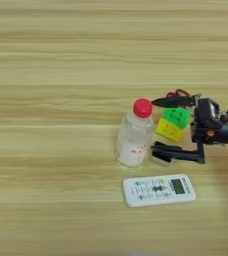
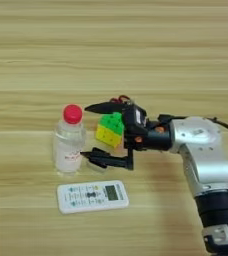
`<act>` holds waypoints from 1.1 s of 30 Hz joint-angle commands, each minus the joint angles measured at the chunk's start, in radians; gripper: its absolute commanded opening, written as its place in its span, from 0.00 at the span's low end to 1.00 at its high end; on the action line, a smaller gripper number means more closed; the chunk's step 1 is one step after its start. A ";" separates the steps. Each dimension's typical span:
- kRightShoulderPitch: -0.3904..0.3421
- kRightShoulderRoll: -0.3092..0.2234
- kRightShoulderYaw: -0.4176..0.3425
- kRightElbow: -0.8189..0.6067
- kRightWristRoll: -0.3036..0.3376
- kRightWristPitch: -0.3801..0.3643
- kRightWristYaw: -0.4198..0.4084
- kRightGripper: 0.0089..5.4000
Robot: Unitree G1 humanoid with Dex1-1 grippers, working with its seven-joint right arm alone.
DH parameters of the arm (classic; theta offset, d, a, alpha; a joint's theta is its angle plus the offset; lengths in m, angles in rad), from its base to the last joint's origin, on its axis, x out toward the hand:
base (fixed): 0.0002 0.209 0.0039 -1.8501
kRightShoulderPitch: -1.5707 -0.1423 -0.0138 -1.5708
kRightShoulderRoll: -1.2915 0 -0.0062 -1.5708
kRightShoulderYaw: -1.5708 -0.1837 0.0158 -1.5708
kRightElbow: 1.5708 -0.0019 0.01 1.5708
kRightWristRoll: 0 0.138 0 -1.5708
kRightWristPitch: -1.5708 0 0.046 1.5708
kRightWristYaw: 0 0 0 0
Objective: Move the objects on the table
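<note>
Two black jaws of the right gripper (image 2: 97, 133) are spread wide above the puzzle cube (image 2: 111, 129), which rests on the wooden surface (image 1: 51, 60). Just left stands the bottle (image 2: 69, 140), likely to be toppled if struck by the lower jaw.

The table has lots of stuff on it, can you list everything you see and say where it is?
Clear plastic bottle with red cap: one, standing at centre left.
Green-yellow puzzle cube: one, right of the bottle, beneath the pincer's fingers.
Small black cube: one, mostly hidden under the lower finger.
Red-handled scissors: one, behind the upper finger, only the handles showing.
White remote control: one, lying nearest the robot, below the bottle.
Light wood-grain table: one, under everything.
Black pincer: one, open above the puzzle cube.
Silver forearm: one, coming from the right.
</note>
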 commanded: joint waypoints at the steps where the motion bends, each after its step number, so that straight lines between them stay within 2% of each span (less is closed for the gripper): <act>1: -0.061 0.002 0.005 -0.034 -0.029 0.000 -0.080 1.00; 9: -0.061 0.040 0.049 -0.025 -0.061 -0.009 -0.111 1.00; 23: -0.076 0.067 0.043 -0.016 -0.040 0.017 -0.126 0.70; 33: -0.095 0.103 0.038 -0.056 -0.009 0.059 -0.140 0.60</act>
